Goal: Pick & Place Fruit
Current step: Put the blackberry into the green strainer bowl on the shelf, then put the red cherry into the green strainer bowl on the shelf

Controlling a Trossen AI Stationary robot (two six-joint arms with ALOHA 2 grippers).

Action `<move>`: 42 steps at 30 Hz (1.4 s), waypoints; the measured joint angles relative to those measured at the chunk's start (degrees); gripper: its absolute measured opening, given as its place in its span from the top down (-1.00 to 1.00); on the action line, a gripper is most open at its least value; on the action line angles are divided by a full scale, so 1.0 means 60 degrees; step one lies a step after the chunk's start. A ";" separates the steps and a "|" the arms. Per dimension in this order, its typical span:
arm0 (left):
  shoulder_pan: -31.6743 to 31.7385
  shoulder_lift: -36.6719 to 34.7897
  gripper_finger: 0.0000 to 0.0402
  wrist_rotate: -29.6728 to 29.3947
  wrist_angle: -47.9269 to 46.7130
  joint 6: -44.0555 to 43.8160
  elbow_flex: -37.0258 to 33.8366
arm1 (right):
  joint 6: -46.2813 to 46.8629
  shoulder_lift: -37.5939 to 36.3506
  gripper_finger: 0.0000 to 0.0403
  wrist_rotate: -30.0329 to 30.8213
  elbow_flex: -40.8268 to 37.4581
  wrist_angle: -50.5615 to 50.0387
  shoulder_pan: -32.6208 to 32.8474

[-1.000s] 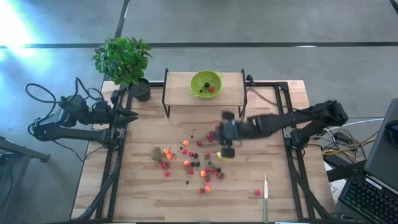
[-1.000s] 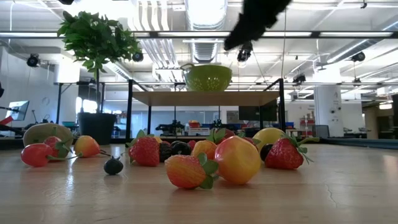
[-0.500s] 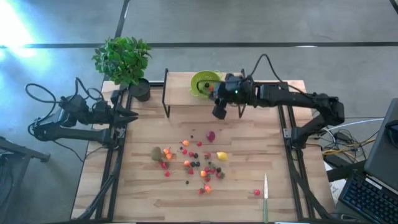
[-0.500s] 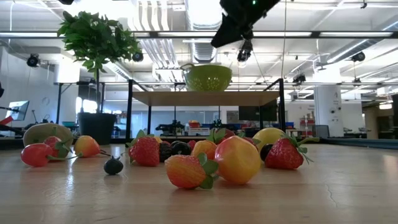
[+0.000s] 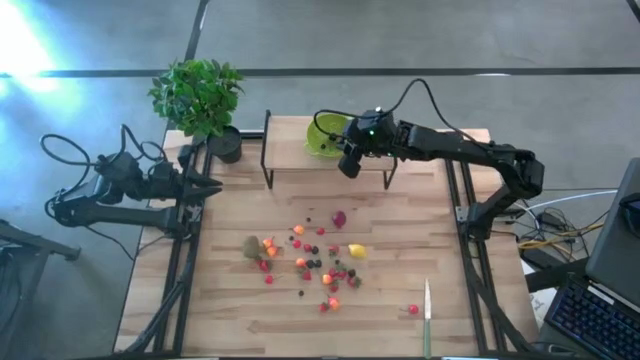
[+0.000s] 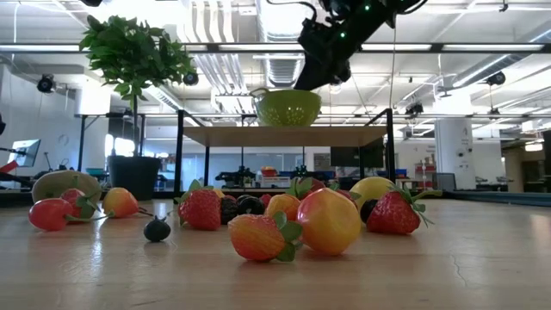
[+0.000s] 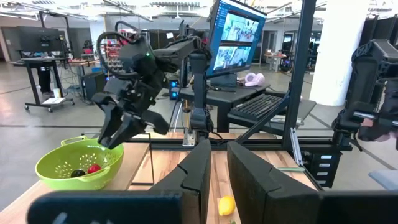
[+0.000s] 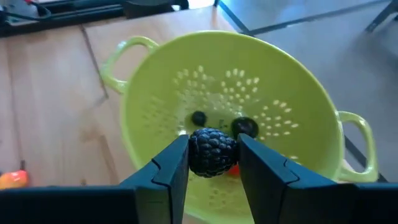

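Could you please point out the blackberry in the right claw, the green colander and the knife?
blackberry (image 8: 212, 152): right wrist view, its bumpy front.
green colander (image 8: 298, 93): right wrist view, its inner wall.
knife (image 5: 427, 302): high view, its blade.

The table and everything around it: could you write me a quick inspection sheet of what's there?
Surface: wooden table, small raised shelf at the back.
Job's things: small fruit scattered mid-table; green bowl on the shelf, a few pieces inside.
Clutter: knife, potted plant.
Grippers: right gripper shut on a blackberry above the bowl; left gripper slightly open at the table's left edge.
Cables: loops by both arms.
Surroundings: keyboard, monitor.
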 joint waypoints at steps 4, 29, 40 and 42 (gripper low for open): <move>0.0000 0.0000 0.69 -0.0003 0.0003 0.0000 0.0004 | 0.0112 0.0082 0.44 0.0020 0.0000 -0.0035 -0.0193; -0.0007 -0.0003 0.69 0.0000 0.0003 0.0000 0.0000 | 0.0332 -0.0452 -0.03 -0.0026 -0.0018 -0.0512 -0.0214; 0.0004 0.0000 0.69 0.0000 0.0003 0.0000 0.0000 | 0.0546 -0.1161 0.17 -0.0048 -0.0018 -0.2502 0.1706; 0.0003 -0.0003 0.69 0.0000 0.0002 0.0000 0.0003 | 0.0770 -0.1161 0.21 -0.0026 -0.0021 -0.3030 0.2250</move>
